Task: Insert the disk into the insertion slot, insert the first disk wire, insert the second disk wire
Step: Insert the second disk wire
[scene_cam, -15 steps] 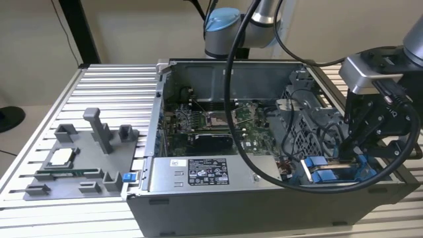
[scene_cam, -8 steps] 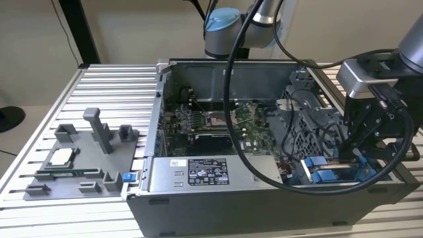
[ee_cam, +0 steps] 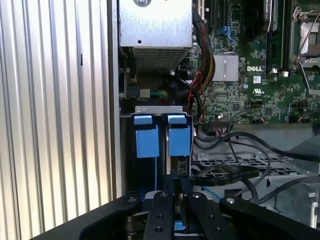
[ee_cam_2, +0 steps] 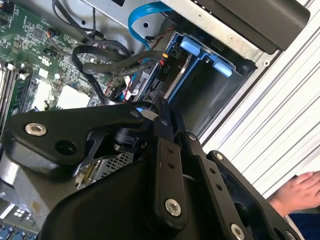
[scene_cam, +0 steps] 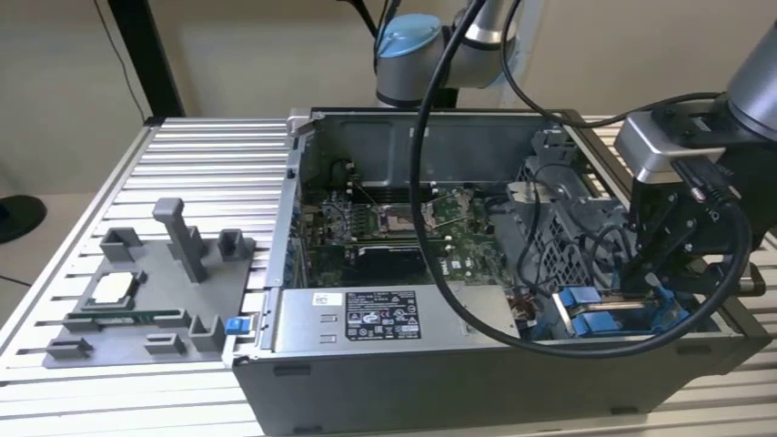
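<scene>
The insertion slot, a grey drive bay with blue rails, sits at the open computer case's corner on the exterior view's right. Its blue tabs show in both wrist views. The disk stands edge-on inside the bay, mostly hidden by wires. A black disk wire ends in a plug at the disk's edge. My gripper hangs right over the bay, its black fingers pressed close on a small blue-white plug of a light blue wire.
A grey box with a sticker lies at the case's front, the motherboard behind it. A grey fixture tray with posts stands on the exterior view's left. Loose black cables crowd the bay. A person's hand rests on the slatted table.
</scene>
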Motion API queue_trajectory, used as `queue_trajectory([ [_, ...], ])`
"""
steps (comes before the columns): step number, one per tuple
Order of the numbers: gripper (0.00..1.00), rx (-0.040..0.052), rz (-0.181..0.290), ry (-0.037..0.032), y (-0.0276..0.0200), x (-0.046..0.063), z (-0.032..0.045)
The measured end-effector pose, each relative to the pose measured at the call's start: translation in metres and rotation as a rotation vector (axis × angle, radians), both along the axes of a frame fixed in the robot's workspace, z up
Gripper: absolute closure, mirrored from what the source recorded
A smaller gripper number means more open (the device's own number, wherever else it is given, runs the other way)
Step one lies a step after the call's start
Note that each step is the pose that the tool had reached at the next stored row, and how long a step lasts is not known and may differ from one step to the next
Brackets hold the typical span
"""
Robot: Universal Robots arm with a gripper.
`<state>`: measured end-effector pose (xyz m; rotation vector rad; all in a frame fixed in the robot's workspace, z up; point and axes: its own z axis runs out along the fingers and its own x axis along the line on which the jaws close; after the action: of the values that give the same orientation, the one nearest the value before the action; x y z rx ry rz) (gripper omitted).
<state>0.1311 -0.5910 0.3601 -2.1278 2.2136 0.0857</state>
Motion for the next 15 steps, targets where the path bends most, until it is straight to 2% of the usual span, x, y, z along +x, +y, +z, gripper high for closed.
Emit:
queue_trajectory([
  [15,1.0,-0.0002,0.0,-0.0003,0.0004,0.0,-0.0043],
])
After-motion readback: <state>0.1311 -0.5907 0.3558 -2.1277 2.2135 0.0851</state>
